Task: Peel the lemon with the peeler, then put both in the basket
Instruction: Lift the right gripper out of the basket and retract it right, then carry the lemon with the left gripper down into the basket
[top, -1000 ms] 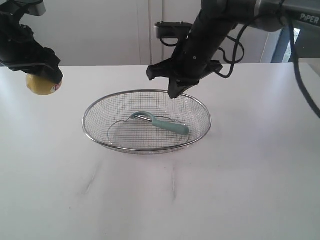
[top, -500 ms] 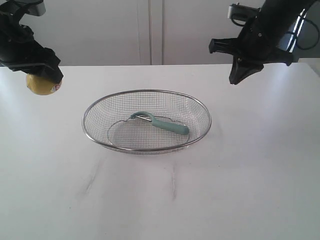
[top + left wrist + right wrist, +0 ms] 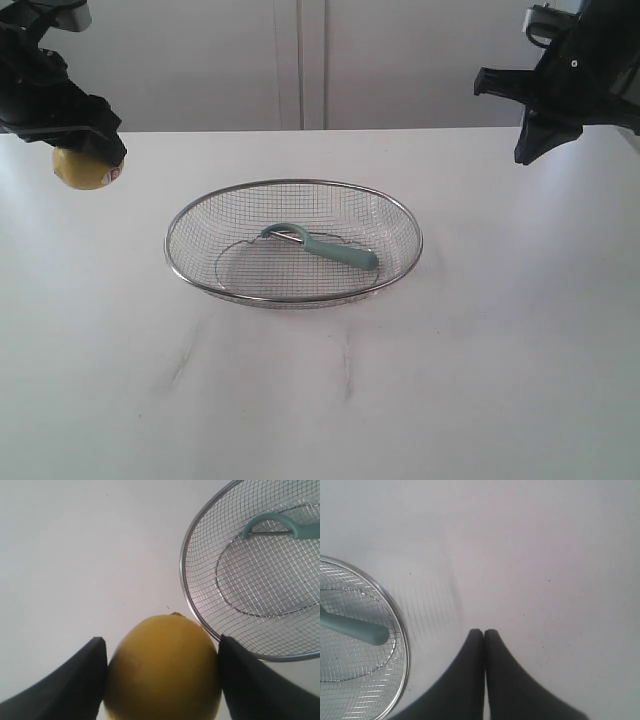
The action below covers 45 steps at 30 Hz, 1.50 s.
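The small round yellow lemon [image 3: 84, 170], marked with a white-and-red sticker [image 3: 115, 173], is held in the left hand [image 3: 161, 645]. It is raised above the white tabletop [image 3: 470, 380], well to the left of the large shallow oval basket of silver wire mesh [image 3: 293, 183]. The black fingers [image 3: 75, 680] are spread wide and pressed against opposite sides of the fruit at its broadest part. Whether any rind has been removed cannot be told from the visible skin.

The slim peeler with a pale teal-green handle and looped metal blade head [image 3: 338, 252] is lying on the basket's floor. The right hand [image 3: 483, 636] is fully closed on nothing and is lifted clear of the tabletop beyond the basket's right end.

The lemon is judged light and firm, but its waxy, rounded skin could slip or twist between smooth pads. A grip across the widest part, as seen here, is therefore thought the most secure, and hard squeezing should not be needed. Once released, the lemon is expected to roll on the curved mesh, so it would best be lowered close to the middle of the basket.

The peeler is judged light, stiff and thin. Its handle is the part to be taken, at mid-length, and the blade loop is to be avoided. Little room is left beneath it, so fingertips may snag the wire. The basket itself looks light enough to be shoved aside by a careless touch.
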Available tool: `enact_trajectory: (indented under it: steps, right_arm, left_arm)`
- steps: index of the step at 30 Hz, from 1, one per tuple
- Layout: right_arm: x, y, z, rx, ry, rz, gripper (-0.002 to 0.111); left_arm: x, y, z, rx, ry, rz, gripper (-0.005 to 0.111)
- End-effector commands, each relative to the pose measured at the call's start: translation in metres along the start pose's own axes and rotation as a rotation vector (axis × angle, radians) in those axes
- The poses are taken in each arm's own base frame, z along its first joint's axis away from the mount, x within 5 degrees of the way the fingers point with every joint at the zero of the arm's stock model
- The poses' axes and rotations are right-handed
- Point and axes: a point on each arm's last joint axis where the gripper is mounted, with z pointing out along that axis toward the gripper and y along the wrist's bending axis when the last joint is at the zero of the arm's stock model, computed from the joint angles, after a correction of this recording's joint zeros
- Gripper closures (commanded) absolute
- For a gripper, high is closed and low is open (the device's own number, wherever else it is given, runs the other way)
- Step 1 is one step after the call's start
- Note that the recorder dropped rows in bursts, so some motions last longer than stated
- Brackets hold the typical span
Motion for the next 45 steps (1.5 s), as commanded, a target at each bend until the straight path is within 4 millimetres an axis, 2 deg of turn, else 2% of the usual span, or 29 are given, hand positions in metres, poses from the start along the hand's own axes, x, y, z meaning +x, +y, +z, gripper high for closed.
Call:
enact_trajectory:
  steps: [1, 16, 27, 35, 45]
  right_arm:
    - [0.000, -0.003, -0.007, 0.009, -0.017, 0.004, 0.108]
    - [0.000, -0.003, -0.007, 0.009, -0.017, 0.004, 0.108]
    - [0.000, -0.002, -0.007, 0.006, -0.016, 0.005, 0.108]
    - [0.000, -0.002, -0.007, 0.004, -0.016, 0.006, 0.108]
    - [0.000, -0.002, -0.007, 0.004, -0.016, 0.006, 0.108]
  left_arm:
    - [0.000, -0.003, -0.005, 0.011, -0.013, -0.010, 0.107]
    - [-0.001, -0.003, -0.005, 0.007, -0.025, -0.012, 0.107]
    - [-0.006, -0.010, -0.006, 0.072, -0.059, -0.056, 0.107]
    - [-0.011, -0.037, -0.002, 0.115, -0.058, 0.038, 0.107]
    - [-0.017, -0.068, 0.015, 0.156, -0.065, 0.107, 0.107]
